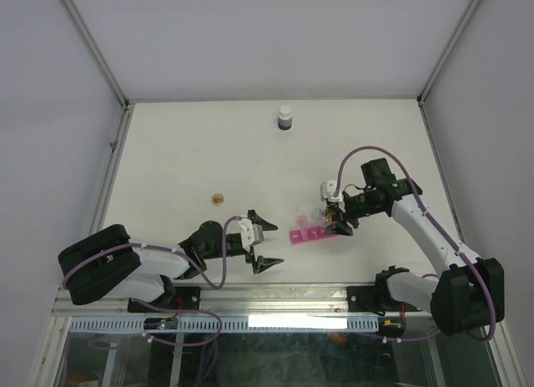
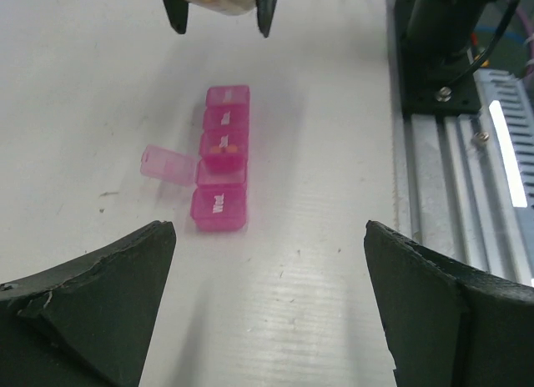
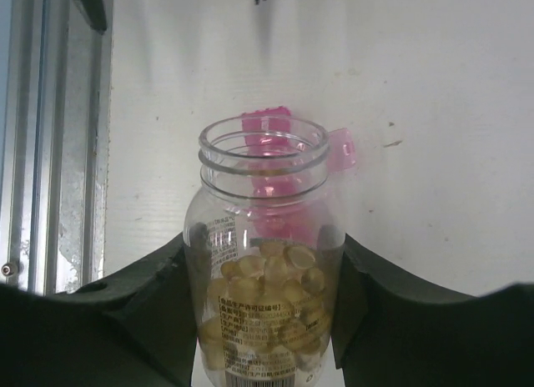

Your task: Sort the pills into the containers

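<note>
The pink pill organiser (image 1: 309,234) lies on the table in front of the right arm. In the left wrist view it (image 2: 222,158) shows one lid (image 2: 167,164) flipped open and an orange piece in a compartment (image 2: 224,150). My right gripper (image 3: 263,278) is shut on the small clear bottle (image 3: 263,237), which is uncapped and holds yellow-orange pills (image 3: 267,299). The bottle's mouth is just above the organiser (image 3: 267,123). My left gripper (image 2: 271,304) is open and empty, to the left of the organiser and apart from it.
A small round orange cap (image 1: 218,199) lies left of centre. A dark bottle with a white cap (image 1: 285,118) stands at the far edge. A metal rail (image 2: 455,178) runs along the table's near edge.
</note>
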You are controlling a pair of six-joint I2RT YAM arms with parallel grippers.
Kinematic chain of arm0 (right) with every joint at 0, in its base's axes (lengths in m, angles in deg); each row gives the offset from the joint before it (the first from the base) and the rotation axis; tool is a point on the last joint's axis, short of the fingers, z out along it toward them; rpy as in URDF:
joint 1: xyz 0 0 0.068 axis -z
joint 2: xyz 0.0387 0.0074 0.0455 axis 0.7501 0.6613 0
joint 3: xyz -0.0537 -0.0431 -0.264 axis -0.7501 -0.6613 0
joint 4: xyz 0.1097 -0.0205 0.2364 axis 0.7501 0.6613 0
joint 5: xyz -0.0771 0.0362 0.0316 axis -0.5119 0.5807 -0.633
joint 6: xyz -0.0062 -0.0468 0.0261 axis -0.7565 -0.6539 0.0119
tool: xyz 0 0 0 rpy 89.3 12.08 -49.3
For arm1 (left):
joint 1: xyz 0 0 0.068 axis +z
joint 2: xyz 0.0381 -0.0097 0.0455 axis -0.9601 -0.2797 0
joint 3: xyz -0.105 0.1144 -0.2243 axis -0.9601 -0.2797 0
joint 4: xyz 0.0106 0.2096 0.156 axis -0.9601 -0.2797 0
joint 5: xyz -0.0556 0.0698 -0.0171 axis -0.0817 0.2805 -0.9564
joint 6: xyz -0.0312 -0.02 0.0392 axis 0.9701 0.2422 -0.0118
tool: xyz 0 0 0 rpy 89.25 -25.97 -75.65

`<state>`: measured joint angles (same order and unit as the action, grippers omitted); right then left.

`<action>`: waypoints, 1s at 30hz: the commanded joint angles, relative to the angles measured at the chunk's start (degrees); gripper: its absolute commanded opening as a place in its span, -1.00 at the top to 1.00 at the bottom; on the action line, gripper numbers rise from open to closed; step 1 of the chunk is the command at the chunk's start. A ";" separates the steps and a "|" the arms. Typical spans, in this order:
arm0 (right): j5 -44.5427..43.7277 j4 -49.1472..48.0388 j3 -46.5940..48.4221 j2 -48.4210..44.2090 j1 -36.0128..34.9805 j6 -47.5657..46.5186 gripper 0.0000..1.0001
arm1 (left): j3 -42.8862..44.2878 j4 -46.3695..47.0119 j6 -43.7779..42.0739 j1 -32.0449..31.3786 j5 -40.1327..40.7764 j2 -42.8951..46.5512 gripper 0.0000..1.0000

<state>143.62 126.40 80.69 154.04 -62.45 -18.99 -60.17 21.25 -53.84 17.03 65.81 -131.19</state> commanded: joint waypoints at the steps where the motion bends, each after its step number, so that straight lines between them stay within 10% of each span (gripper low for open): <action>1: -7.68 -4.68 -1.78 1.49 -4.67 0.08 1.00 | 1.16 9.48 -6.37 -0.66 4.62 -5.60 -0.98; 30: -27.39 -8.57 -1.48 9.77 -16.89 10.91 1.00 | -5.04 11.54 -2.64 -0.66 12.61 -3.95 -0.98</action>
<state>118.27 119.52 78.00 163.61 -78.40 -9.48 -63.95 29.52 -57.07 16.75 78.44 -137.79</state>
